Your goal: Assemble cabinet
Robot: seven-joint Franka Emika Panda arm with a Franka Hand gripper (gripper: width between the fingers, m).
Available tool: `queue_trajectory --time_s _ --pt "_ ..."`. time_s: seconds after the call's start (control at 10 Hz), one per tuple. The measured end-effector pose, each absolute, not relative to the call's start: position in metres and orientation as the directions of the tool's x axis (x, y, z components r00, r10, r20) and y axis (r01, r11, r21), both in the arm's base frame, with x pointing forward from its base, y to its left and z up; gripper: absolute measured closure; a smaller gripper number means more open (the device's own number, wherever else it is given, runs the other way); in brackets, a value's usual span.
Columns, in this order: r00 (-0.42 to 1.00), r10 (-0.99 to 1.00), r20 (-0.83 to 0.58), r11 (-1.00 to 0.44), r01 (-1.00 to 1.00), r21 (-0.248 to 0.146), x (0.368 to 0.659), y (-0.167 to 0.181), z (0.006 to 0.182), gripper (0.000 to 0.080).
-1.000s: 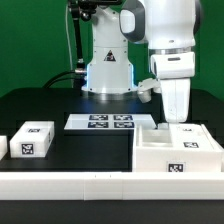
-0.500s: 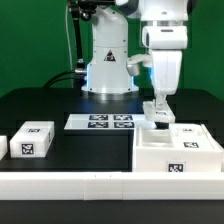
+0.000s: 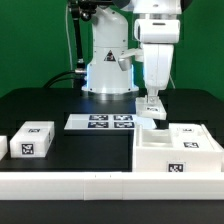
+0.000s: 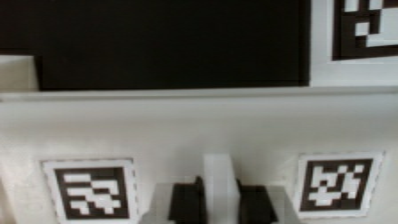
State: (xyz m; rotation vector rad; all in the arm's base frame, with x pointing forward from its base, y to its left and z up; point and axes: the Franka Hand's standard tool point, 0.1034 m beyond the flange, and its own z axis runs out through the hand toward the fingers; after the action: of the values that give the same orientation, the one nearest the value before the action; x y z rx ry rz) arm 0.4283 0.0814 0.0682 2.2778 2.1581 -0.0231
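Note:
The cabinet, a large white box with square compartments and tags, lies at the exterior view's right against the white front rail. My gripper hangs just above the cabinet's far left corner. Its jaws are close together, with only a thin pale strip between them, and hold a flat white tagged piece. In the wrist view the gripper is over a white face of the piece it holds, between two tags.
A small white tagged block lies at the left, with another cut off by the edge. The marker board lies in the middle near the robot base. A white rail runs along the front.
My gripper has moved toward the exterior view's left and risen slightly, from over the cabinet's middle to its far left corner. The cabinet and blocks have not moved.

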Motion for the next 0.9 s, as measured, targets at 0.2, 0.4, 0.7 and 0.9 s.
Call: queue_trajectory --time_s 0.2,0.4,0.7,0.9 --pt "0.055 0.998 -0.013 -0.055 0.998 -0.011 0.427 0.08 0.067 0.0738" --pt "0.053 0.999 -0.012 -0.054 0.998 -0.013 0.427 0.079 0.066 0.0738" --pt "0.043 0.999 -0.005 -0.043 0.999 -0.021 0.425 0.079 0.061 0.0737" --pt "0.051 0.998 0.043 -0.049 0.998 -0.03 0.427 0.07 0.056 0.0737"
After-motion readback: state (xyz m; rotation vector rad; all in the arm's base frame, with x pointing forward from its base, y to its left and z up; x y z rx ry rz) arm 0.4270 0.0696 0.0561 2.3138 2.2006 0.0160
